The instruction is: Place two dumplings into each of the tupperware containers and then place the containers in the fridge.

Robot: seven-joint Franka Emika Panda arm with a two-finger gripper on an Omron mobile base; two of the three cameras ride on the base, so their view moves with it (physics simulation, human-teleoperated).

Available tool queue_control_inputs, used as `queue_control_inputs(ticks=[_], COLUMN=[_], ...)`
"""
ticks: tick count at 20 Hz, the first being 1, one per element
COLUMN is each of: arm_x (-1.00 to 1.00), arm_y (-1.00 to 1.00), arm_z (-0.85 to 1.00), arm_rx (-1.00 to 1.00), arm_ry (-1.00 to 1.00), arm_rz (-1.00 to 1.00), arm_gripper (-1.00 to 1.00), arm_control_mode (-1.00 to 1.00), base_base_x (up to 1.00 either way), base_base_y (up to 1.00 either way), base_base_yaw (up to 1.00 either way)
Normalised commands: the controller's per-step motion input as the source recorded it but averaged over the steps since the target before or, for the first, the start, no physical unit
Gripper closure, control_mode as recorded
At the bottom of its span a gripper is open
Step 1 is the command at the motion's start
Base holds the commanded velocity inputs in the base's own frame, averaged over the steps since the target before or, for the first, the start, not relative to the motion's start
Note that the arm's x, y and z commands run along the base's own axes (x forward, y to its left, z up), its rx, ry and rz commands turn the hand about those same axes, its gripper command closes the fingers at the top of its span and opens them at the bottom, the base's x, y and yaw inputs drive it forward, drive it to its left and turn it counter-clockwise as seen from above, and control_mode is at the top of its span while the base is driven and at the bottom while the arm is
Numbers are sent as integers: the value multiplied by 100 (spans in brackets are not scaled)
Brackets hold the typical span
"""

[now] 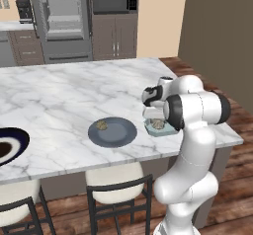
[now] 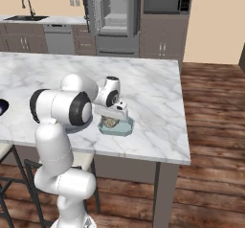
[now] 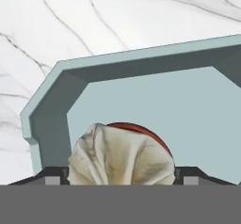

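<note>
Claw (image 3: 120, 180) low over the teal tupperware (image 3: 52, 96) at the bench (image 1: 59, 91) edge, jaws closed on a dumpling (image 3: 121, 157) just over the tray floor; looks soft, light, tearable, so keep pinching gently across its plump middle.

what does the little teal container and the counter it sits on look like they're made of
The teal container looks like opaque plastic: pale, smooth, matte walls with angled corners. The counter looks like polished marble, or a stone lookalike: white with grey veins and a thick slab edge. As a rendered scene, both are guesses from looks.
</note>
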Motion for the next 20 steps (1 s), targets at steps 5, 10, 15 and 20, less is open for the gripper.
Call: queue_control_inputs(ticks=[5,10,15,20], arm_x=[13,9,1,-31], arm_y=[2,0,0,16], arm_z=[-13,-1,1,45], arm_rx=[0,0,0,0], arm_ry=[0,0,0,0], arm_rz=[0,0,0,-2], arm_gripper=[-100,-100,-100,-100], arm_control_mode=[-100,-100,-100,-100], base_base_x=[0,0,0,0], base_base_y=[0,0,0,0], base_base_yaw=[0,0,0,0])
